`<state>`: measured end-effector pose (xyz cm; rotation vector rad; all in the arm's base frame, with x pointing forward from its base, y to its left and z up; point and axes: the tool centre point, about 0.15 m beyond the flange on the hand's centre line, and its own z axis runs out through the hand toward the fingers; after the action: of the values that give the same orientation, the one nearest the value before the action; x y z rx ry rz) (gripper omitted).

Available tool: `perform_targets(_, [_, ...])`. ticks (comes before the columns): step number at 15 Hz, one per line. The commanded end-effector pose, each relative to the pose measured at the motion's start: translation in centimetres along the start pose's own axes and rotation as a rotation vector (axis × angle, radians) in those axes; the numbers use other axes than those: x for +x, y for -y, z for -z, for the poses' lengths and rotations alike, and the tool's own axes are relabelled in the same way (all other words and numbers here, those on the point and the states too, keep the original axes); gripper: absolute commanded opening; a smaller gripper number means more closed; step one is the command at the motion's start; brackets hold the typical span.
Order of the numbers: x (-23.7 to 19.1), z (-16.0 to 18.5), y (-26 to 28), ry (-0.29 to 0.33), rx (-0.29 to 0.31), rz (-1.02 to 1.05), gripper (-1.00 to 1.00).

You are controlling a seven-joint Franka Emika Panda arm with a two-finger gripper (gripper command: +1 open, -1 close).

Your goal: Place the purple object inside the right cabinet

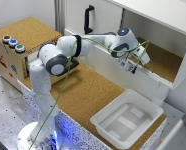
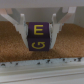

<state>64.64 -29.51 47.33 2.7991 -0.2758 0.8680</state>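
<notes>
While the tool grips the purple lettered cube between both fingers, it hangs just above the cork floor inside the right cabinet. Lower gently, release flat, then retreat clear of the wall.

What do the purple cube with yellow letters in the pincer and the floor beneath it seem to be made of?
The purple cube with yellow letters, between the white fingers of the pincer, looks like painted wood or plastic: flat matte faces, crisp printed "E" and "G"; which one is unclear. The brown speckled floor looks like cork: grainy, matte, tan granules.
</notes>
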Motion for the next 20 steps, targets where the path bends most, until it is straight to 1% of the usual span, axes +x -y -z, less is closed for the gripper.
perform_targets(1, [3.4, -3.6, -0.2, 0.065, 0.086, 0.011, 1.00])
perform_targets(2, [2.9, -3.1, -0.4, 0.053, 0.102, 0.004, 1.00])
perform_targets(4, [1.7, -0.6, -0.9, 0.008, 0.151, -0.015, 1.00])
perform_targets(5, [0.8, 1.0, -1.1, -0.015, 0.161, -0.017, 1.00])
perform_targets(6, [-0.2, 2.8, -1.2, -0.050, 0.167, -0.016, 1.00])
perform_targets(7, [-1.4, 4.4, -1.2, -0.066, 0.159, -0.005, 1.00])
perform_targets(8, [-3.0, 6.1, -1.1, -0.080, 0.176, 0.004, 1.00])
perform_targets(9, [-4.5, 7.2, -0.9, -0.078, 0.182, 0.015, 1.00])
perform_targets(10, [-6.0, 8.0, -0.6, -0.054, 0.171, 0.037, 1.00])
perform_targets(11, [-7.4, 8.6, -0.3, -0.042, 0.187, 0.047, 1.00])
perform_targets(13, [-11.3, 9.1, 0.6, 0.046, 0.195, 0.081, 1.00])
perform_targets(14, [-13.1, 8.9, 1.2, 0.091, 0.189, 0.095, 1.00])
perform_targets(15, [-14.9, 9.0, 1.8, 0.136, 0.199, 0.109, 1.00])
perform_targets(16, [-16.6, 9.5, 2.6, 0.157, 0.181, 0.130, 1.00])
perform_targets(17, [-18.0, 10.1, 3.3, 0.182, 0.184, 0.130, 1.00])
perform_targets(18, [-19.3, 10.9, 4.1, 0.193, 0.182, 0.132, 1.00])
perform_targets(20, [-22.6, 12.5, 7.2, 0.238, 0.163, 0.137, 1.00])
